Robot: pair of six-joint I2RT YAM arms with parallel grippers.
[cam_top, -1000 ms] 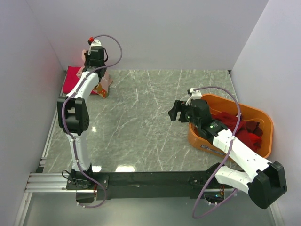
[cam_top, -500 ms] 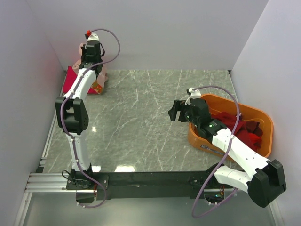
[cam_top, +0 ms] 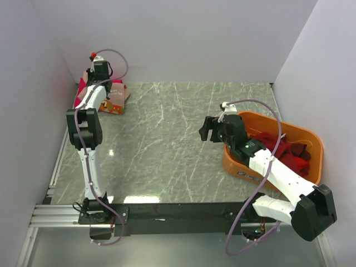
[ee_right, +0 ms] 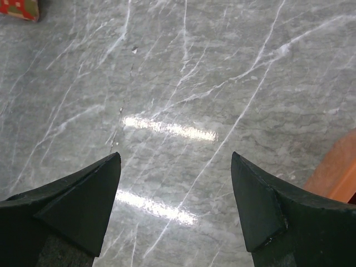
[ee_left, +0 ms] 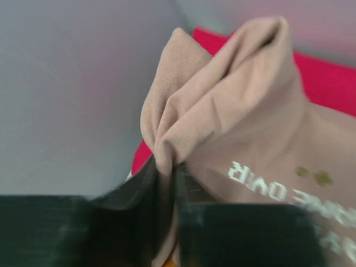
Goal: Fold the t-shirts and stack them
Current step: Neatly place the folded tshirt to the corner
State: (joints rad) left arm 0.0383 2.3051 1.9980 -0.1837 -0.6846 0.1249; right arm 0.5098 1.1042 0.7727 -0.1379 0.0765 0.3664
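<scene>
My left gripper pinches a fold of the dusty-pink printed cloth t-shirt; my right gripper gapes wide over the grey marble tabletop.

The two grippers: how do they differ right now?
The left gripper is shut on the pink shirt; the right gripper is open and empty. The left sits at the far corner; the right hangs over the table beside the tub. Both have dark fingers.
</scene>
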